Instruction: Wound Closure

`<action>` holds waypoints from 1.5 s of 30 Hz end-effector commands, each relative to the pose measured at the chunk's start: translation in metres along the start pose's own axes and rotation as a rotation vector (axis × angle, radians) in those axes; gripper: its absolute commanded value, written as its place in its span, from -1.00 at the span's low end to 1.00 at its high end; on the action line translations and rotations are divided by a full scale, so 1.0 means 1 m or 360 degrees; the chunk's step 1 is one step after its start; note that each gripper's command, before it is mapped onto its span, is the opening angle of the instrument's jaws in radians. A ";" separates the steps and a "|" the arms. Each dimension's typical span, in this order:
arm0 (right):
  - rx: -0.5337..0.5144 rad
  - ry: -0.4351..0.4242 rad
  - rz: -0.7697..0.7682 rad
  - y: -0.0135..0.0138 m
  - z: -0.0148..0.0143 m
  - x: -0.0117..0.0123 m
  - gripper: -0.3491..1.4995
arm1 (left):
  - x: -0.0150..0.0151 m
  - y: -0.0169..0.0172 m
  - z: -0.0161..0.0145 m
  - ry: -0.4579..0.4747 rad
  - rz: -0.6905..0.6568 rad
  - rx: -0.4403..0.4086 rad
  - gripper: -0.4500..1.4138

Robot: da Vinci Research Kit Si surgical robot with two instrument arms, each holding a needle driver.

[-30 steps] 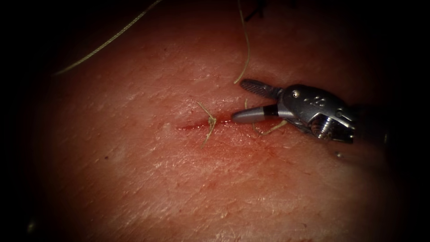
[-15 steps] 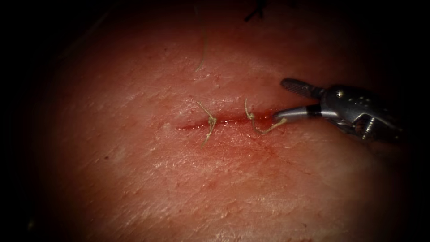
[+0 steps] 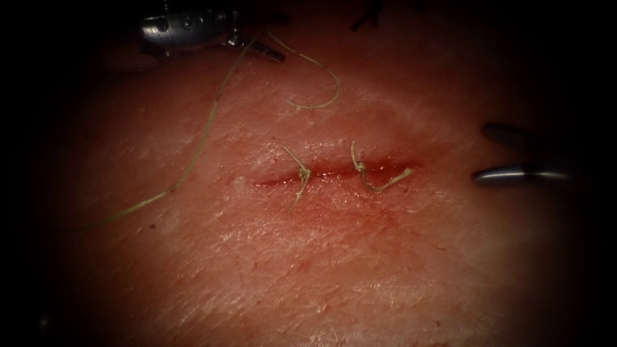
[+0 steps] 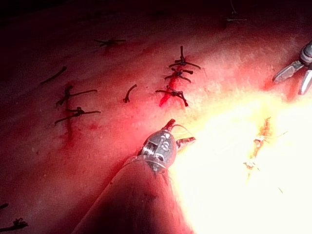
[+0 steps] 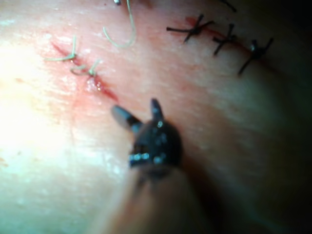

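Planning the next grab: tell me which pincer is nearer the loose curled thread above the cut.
Left. The left pincer sits right at the pale curled thread; the right pincer hangs open, far right of it.

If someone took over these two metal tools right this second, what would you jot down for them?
Right tool: jaws open, holding nothing, off the cut's right end.
Left tool: far side of the tissue, left of the cut; jaws open at the thread, which trails toward the left edge, with a loose end curling above the cut.
Cut: two knotted stitches across it, left stitch and right stitch, tails trimmed short; red fluid along the line.
Needle: cannot place it.
Left to do: whether the cut's right end needs another stitch cannot be told.
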 end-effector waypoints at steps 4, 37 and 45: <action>0.0002 0.0007 -0.0017 -0.0003 0.0011 -0.0007 0.98 | -0.0014 0.0009 0.0001 0.0010 -0.0001 -0.0020 0.33; 0.0040 0.0021 -0.0038 -0.0023 0.0013 -0.0021 0.98 | -0.0056 0.0020 -0.0152 -0.0076 -0.0222 0.0185 -0.06; 0.0049 0.0028 -0.0061 -0.0023 0.0005 -0.0025 0.98 | 0.0063 0.0037 -0.0192 0.0282 -0.0352 0.0264 -0.12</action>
